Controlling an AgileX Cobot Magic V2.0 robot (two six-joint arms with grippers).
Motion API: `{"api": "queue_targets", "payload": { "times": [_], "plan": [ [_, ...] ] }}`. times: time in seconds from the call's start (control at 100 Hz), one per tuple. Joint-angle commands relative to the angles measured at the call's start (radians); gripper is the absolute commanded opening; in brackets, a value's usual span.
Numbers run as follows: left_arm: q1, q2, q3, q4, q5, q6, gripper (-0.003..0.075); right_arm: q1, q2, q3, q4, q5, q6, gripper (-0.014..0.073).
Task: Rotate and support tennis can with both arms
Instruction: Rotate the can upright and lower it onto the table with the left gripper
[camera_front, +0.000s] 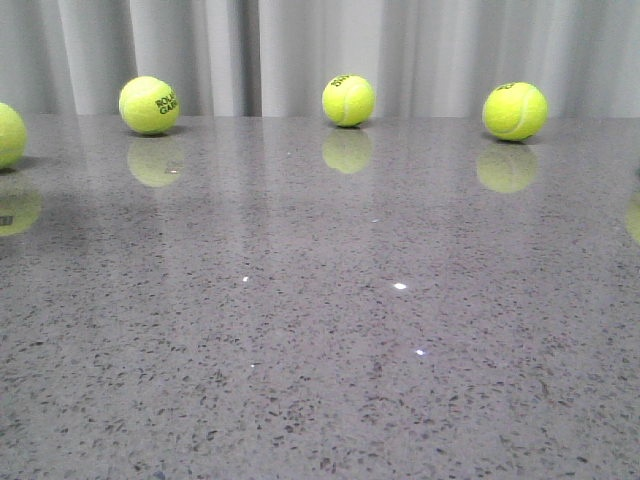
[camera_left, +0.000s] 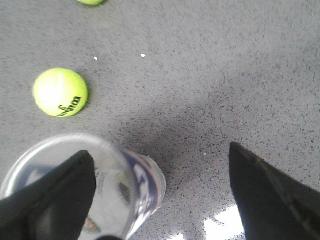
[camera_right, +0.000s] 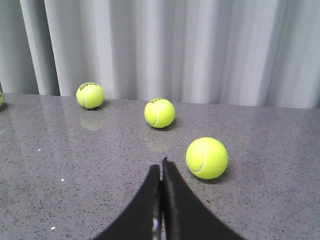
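The tennis can (camera_left: 127, 187), clear with a navy and white label, shows only in the left wrist view, seen from above its rim and blurred. It is beside the left-hand finger (camera_left: 55, 195) of my left gripper (camera_left: 160, 150), which is open wide. The other finger (camera_left: 265, 190) is far from the can, and I cannot tell whether the near finger touches it. My right gripper (camera_right: 161, 165) is shut with nothing in it, well above the table, pointing towards the tennis balls (camera_right: 207, 158). The front view shows neither the can nor the arms.
Several tennis balls lie on the grey speckled table (camera_front: 320, 350): ball (camera_front: 149, 105), ball (camera_front: 348, 100) and ball (camera_front: 515, 110) along the back by the curtain, one ball (camera_front: 8, 135) at the far left. A ball (camera_left: 60, 92) lies near the can.
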Motion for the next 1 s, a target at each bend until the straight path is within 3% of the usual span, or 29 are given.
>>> {"api": "queue_targets", "payload": {
  "times": [0.0, 0.22, 0.4, 0.99],
  "plan": [
    [-0.008, -0.060, -0.032, 0.010, 0.011, -0.039, 0.0525, -0.004, 0.011, -0.025, 0.006, -0.078, -0.002, -0.0070],
    [-0.008, -0.172, -0.010, 0.010, 0.000, -0.101, 0.0525, -0.004, 0.011, -0.025, 0.006, -0.078, -0.002, -0.0070],
    [-0.008, -0.304, 0.109, 0.010, -0.104, -0.146, 0.0525, -0.004, 0.011, -0.025, 0.006, -0.078, -0.002, -0.0070],
    [-0.008, -0.824, 0.850, -0.002, -0.776, -0.204, 0.0525, -0.004, 0.011, -0.025, 0.006, -0.078, -0.002, -0.0070]
  ]
}}
